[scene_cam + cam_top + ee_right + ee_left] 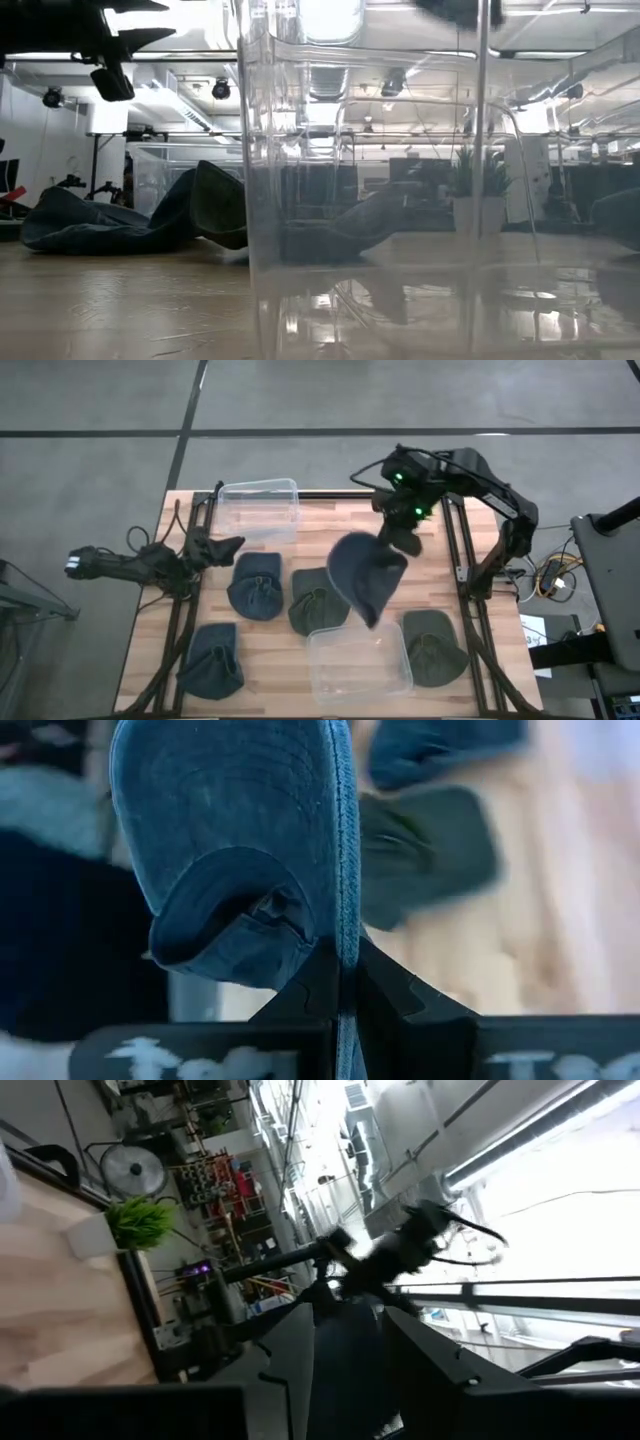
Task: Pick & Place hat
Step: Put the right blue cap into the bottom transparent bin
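A blue-grey denim hat (362, 578) hangs in the air from my right gripper (404, 544), which is shut on it over the middle of the table. The hat's lower end is just above the far rim of the near clear bin (358, 660). In the right wrist view the hat (240, 840) stretches away from the gripper (340, 958), showing its hollow inside. My left gripper (228, 547) waits open at the table's left side, near the far clear bin (260, 510), holding nothing. My right gripper pinches the hat's stitched brim edge (343, 920) between its two fingers, one on each side of the thin rim. The fingers (408, 540) come from the far right, slanting down. The hat is lifted clear of the table and hangs below and to the left of the fingers.
Several other hats lie flat on the wood: a blue one (255, 585), an olive one (315, 602), a blue one (212, 660) near the left corner and an olive one (435, 645) right of the near bin. In the low view the near bin's clear wall (370, 200) fills the foreground.
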Controlling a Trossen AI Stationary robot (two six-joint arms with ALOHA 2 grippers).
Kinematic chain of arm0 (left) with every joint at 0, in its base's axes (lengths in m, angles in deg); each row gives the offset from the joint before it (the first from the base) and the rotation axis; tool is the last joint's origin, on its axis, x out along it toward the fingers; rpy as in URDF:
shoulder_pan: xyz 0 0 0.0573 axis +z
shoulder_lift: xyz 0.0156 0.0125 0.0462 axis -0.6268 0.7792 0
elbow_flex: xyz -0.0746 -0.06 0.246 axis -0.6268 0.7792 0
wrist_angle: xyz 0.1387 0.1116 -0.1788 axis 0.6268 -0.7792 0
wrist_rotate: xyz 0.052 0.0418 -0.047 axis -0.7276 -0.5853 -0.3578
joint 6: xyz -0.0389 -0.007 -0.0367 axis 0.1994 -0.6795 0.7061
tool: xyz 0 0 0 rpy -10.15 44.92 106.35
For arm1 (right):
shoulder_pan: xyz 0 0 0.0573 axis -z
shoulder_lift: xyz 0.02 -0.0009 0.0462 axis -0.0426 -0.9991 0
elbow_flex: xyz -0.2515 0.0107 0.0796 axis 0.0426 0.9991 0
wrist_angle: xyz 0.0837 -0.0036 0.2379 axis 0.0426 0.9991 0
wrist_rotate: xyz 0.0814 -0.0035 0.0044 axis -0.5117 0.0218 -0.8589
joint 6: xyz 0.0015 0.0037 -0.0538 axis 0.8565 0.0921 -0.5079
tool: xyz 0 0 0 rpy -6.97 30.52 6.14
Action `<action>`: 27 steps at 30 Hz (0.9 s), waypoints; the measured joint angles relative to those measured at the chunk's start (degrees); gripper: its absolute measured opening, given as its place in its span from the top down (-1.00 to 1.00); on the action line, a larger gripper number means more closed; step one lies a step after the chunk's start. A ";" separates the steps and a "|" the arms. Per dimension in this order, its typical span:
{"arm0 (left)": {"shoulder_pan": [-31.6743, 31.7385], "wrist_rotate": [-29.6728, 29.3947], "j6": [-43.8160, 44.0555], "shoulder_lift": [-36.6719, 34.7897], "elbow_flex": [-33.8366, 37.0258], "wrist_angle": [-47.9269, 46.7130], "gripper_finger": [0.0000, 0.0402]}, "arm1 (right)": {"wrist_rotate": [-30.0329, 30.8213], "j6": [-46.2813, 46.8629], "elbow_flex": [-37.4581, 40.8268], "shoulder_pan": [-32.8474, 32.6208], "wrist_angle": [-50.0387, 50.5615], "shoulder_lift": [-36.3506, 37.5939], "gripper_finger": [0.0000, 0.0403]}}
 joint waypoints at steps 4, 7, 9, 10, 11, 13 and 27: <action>0.00 0.02 -0.10 0.41 0.27 0.25 0.43 | -1.13 -0.16 -2.73 -6.01 0.02 -1.58 0.95; 0.00 0.01 -0.10 0.74 0.76 -0.10 0.43 | -0.53 2.10 -3.24 -10.03 0.01 -3.00 0.95; 0.00 0.02 -0.07 0.78 0.76 -0.66 0.43 | -0.40 3.31 -3.23 -12.45 0.05 -4.21 0.95; 0.00 0.02 0.07 0.79 0.76 -0.96 0.43 | -0.35 3.45 -3.08 -13.34 0.01 -4.91 0.95; 0.00 0.00 0.25 0.89 0.76 -1.08 0.43 | -0.39 3.51 -3.04 -14.28 0.08 -5.85 0.95; 0.00 -0.20 0.24 0.89 0.76 -1.13 0.43 | -0.46 3.83 -2.91 -16.13 0.01 -7.73 0.95; 0.02 -3.59 -0.13 0.89 0.79 -1.13 0.43 | 6.63 2.90 -2.93 -22.63 0.01 -16.96 0.94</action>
